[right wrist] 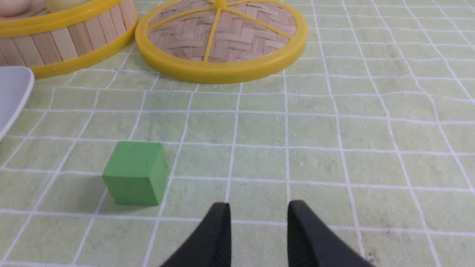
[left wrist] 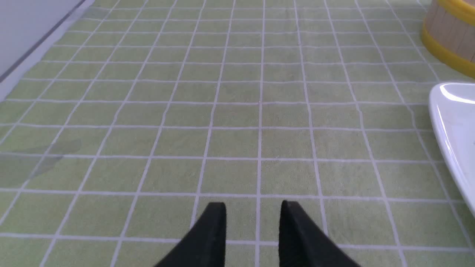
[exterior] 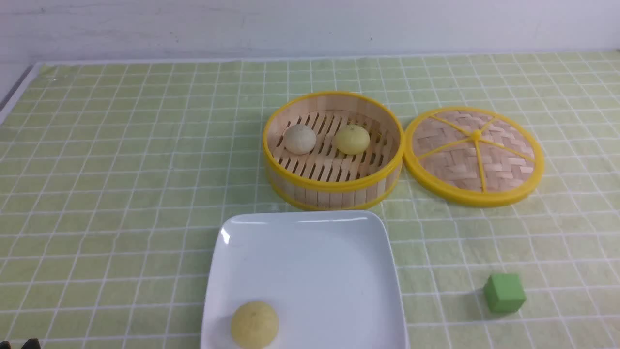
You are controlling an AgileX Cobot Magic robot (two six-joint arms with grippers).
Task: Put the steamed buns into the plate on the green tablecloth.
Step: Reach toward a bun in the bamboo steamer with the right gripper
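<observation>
One pale yellow steamed bun (exterior: 254,324) lies in the near left part of the white square plate (exterior: 329,261) on the green tablecloth (exterior: 121,169). An off-white bun (exterior: 299,139) and a second pale yellow bun (exterior: 351,139) sit side by side in the bamboo steamer basket (exterior: 334,186) behind the plate. My left gripper (left wrist: 253,204) is open over bare cloth, with the plate's rim (left wrist: 454,126) off to one side. My right gripper (right wrist: 258,204) is open and empty too, over cloth near the green cube (right wrist: 135,172).
The round woven lid (exterior: 473,155) lies flat to the right of the basket. A green cube (exterior: 504,292) stands right of the plate. The cloth's left edge and a white wall at the back bound the area.
</observation>
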